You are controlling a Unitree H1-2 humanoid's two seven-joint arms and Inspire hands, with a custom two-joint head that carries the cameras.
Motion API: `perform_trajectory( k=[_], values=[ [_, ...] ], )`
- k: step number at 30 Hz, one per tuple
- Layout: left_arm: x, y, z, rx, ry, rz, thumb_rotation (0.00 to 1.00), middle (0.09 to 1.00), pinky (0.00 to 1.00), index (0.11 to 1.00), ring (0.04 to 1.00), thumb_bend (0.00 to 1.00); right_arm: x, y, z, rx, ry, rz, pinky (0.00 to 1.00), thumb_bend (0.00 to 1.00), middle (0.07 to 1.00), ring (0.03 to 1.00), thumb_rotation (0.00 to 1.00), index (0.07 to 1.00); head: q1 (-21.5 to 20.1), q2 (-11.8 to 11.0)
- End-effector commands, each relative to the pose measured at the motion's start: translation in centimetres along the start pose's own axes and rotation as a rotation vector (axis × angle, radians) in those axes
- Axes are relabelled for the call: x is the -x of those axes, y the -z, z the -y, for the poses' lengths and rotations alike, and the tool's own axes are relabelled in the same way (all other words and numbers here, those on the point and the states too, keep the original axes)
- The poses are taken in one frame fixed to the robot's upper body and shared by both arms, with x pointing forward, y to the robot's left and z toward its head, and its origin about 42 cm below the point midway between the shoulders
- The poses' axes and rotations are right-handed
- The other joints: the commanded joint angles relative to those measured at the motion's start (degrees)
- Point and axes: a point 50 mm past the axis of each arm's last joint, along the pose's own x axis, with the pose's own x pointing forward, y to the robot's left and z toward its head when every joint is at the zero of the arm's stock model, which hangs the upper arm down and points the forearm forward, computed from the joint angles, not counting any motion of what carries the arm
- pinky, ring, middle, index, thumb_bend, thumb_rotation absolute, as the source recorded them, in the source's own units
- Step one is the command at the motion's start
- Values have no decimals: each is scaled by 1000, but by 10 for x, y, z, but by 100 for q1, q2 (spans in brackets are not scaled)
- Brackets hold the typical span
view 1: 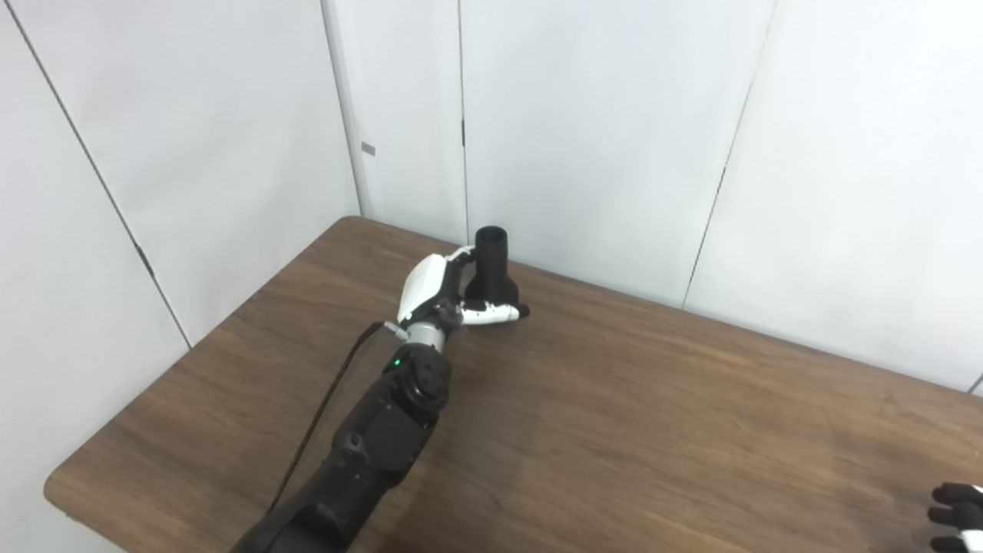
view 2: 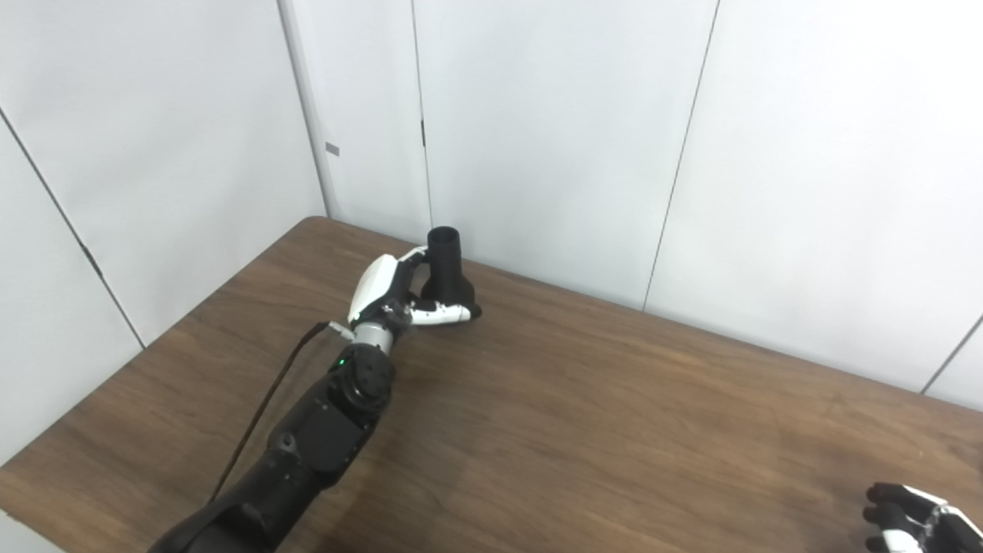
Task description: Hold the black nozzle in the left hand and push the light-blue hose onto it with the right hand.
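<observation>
At table's far edge, left hand (view 1: 441, 296) fingers wrap the upright black nozzle (view 1: 491, 265); right hand (view 2: 914, 522) (mostly cropped) unclear.

I see matte black plastic nozzle (view 1: 492, 265): narrow round tube on flared base, upright, open mouth up, at table's far edge, about 11 o'clock. Light-blue hose not visible.
</observation>
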Motion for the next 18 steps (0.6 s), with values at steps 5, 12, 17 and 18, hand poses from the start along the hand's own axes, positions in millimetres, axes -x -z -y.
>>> perform_trajectory(
  k=[5, 12, 17, 18],
  values=[
    [-11, -2, -17, -15, -29, 11, 336, 939, 882, 910, 950, 1000, -7, -13, 3, 6, 13, 68, 460, 478, 641, 613, 651, 602, -2, -8],
    [-11, 1, -26, -12, -44, 18, 383, 926, 860, 900, 937, 1000, -7, -13, 4, 8, 13, 65, 467, 461, 644, 615, 648, 606, 9, -2],
    [-11, 0, -33, -11, -50, 27, 416, 917, 854, 885, 934, 1000, -7, -13, 3, 2, 14, 61, 461, 457, 639, 609, 642, 603, 11, -8],
    [-11, -1, -34, -10, -50, 27, 414, 916, 851, 880, 936, 1000, -7, -13, 3, 1, 14, 62, 462, 454, 641, 610, 640, 604, 11, -8]
  ],
)
